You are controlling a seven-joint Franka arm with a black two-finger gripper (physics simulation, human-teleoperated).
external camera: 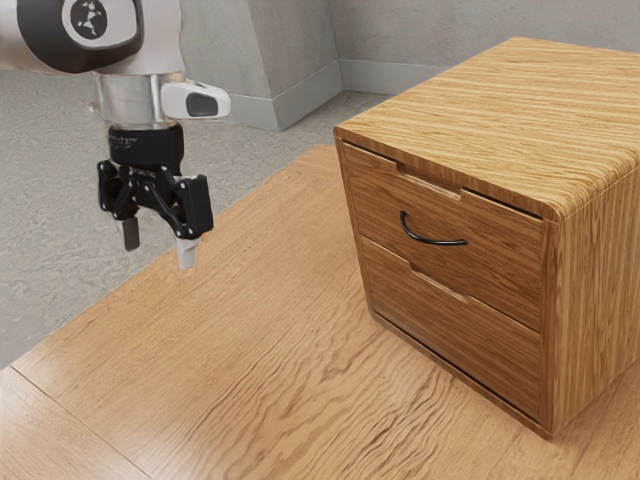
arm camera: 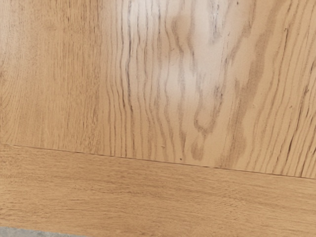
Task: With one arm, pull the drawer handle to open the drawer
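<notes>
A wooden cabinet (external camera: 520,130) stands on the table at the exterior view's right, with two drawer fronts facing the arm. The upper drawer (external camera: 450,235) carries a curved black handle (external camera: 430,234) and sits flush with the cabinet front. The lower drawer (external camera: 455,335) has no handle that I can see. My gripper (external camera: 158,250) hangs open above the table's left edge, fingers pointing down, well to the left of the handle and holding nothing. Under my hand lies bare table wood (arm camera: 173,89) with a plank seam.
The wooden table (external camera: 260,370) spreads wide between my gripper and the cabinet. Grey floor (external camera: 50,220) lies beyond the table's left edge, with a grey wall (external camera: 300,50) behind.
</notes>
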